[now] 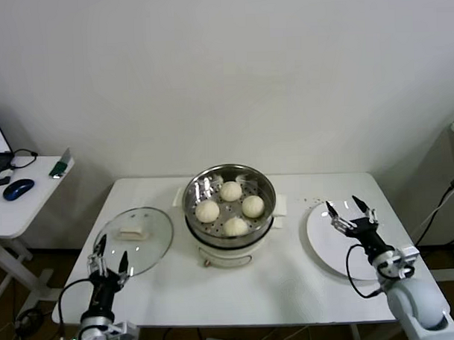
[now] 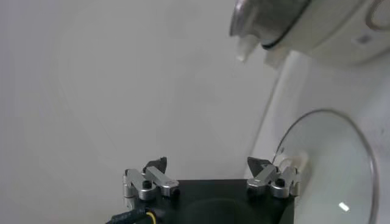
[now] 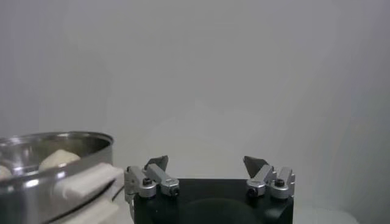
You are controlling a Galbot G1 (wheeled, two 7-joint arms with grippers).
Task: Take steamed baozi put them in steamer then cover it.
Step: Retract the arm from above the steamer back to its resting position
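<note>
Four steamed baozi [image 1: 230, 207] sit in the steamer [image 1: 229, 215], all of them on its perforated inner tray: one toward the back wall, one to each side, one nearest the robot. They are smooth, round, cream-white buns with a matte dough surface, close together but not piled. The steamer is one round pot of shiny stainless steel on a white base, standing in the middle of the white tabletop [image 1: 283, 287] with no cover on it.

One glass lid [image 1: 136, 240] lies flat on the tabletop to the robot's left of the steamer, near it but apart. It is clear and circular with a thin metal rim and a white block handle at its centre. One white plate [image 1: 330, 245] lies to the right of the steamer, flat, round, glossy and bare.

There are two hands. The left hand [image 1: 111, 261] hangs at the near edge of the glass lid, its two dark-tipped metal fingers spread wide with nothing between them. The right hand [image 1: 349, 208] is over the far part of the white plate, its fingers likewise spread wide and empty.

Off to the far left stands a separate white side table [image 1: 19, 207] with one blue computer mouse [image 1: 18, 189] on it.
</note>
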